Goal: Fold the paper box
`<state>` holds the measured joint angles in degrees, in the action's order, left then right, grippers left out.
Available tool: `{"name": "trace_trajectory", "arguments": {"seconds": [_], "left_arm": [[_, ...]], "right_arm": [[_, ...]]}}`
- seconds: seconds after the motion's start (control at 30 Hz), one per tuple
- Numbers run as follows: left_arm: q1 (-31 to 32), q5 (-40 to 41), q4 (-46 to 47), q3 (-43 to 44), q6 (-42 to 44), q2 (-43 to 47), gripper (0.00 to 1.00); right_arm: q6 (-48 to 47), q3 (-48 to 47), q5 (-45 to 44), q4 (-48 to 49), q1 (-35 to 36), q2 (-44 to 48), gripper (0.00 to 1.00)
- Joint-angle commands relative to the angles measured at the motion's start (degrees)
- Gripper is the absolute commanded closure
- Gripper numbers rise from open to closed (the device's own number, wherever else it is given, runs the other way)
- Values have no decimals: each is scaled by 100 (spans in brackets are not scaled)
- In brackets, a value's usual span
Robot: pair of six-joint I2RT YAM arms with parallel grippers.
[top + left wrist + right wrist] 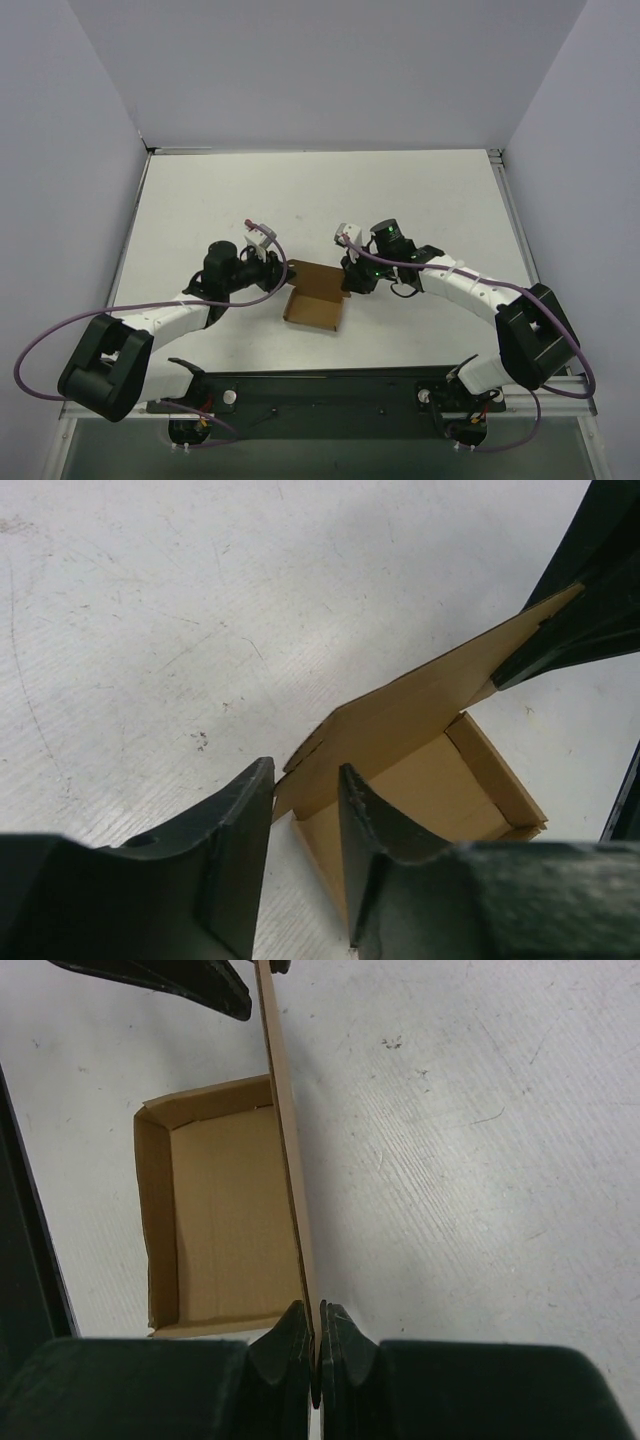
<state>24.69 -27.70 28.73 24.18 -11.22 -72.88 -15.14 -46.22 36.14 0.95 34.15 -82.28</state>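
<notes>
paper box on desk midway between the arms, right tool pinching its raised lid flap, left tool half spread around the flap's far corner; a lopsided squeeze may twist flap or drag box.

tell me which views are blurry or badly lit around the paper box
Top external: even soft light, paper box small but sharp, faint shadows. Left wrist: left tool looms dark and soft-edged, box behind it clearer. Right wrist: right tool nearly black, table scratches crisp.
</notes>
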Motion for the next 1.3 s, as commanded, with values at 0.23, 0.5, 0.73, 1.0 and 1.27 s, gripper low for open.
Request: {"name": "trace_trajectory", "arguments": {"seconds": [0.23,0.5,0.73,1.0,1.27], "left_arm": [[264,-130,256,148,24,-15,72],[633,370,291,130,-125,55,82],[1047,1019,353,209,-301,-94,94],[1336,1794,309,420,-854,-279,100],[1609,2252,-113,632,-365,-130,100]], "right_arm": [[19,-37,-511,274,30,116,100],[55,60,-845,406,74,230,100],[63,95,-1030,476,136,309,100],[107,209,-1407,590,302,379,100],[940,157,-2375,591,601,502,86]]}}
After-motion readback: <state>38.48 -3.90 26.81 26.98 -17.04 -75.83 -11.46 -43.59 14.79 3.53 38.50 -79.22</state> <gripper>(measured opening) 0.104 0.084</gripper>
